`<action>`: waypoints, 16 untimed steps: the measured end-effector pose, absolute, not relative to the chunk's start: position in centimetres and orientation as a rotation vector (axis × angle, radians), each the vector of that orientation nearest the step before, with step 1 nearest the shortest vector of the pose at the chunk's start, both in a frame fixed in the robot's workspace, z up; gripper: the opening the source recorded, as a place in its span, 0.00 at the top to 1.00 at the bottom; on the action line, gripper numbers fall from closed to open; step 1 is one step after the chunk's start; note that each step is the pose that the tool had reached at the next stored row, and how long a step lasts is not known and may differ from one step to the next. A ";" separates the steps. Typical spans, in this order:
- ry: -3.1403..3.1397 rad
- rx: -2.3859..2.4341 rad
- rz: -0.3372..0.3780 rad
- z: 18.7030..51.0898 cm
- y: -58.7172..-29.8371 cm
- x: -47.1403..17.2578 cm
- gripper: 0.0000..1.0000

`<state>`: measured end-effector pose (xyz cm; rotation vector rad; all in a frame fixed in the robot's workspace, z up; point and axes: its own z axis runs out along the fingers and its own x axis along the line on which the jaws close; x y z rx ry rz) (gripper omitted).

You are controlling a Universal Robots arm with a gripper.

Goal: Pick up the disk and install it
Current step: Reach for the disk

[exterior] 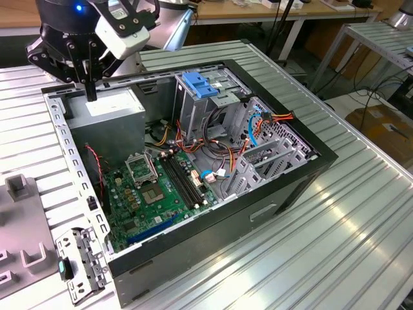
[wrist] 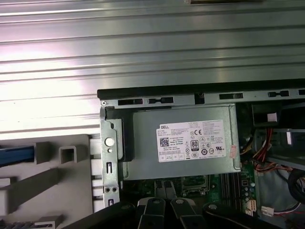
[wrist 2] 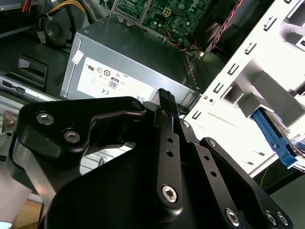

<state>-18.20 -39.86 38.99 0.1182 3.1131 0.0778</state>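
Approach step, nothing grasped. Black gripper (exterior: 91, 97), jaws closed and empty, hovers over the grey metal box (wrist: 183, 143). Blue-railed disk (wrist: 16, 155) lies in the grey bench holder (wrist: 71, 152); grasping requires opened jaws.

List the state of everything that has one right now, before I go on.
computer case: on its side, panel off, open
gripper: shut, empty, above the power supply
disk: blue rail showing in the fixture outside the computer case, not gripped
drive cage: looks empty
CPU socket: bare, no cooler
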 end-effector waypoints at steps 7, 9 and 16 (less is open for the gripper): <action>3.113 0.118 0.079 38.9 -39.9 -18.9 0.89; 3.113 0.118 0.079 38.9 -39.9 -19.1 0.89; 3.113 0.118 0.080 38.9 -39.9 -20.1 0.89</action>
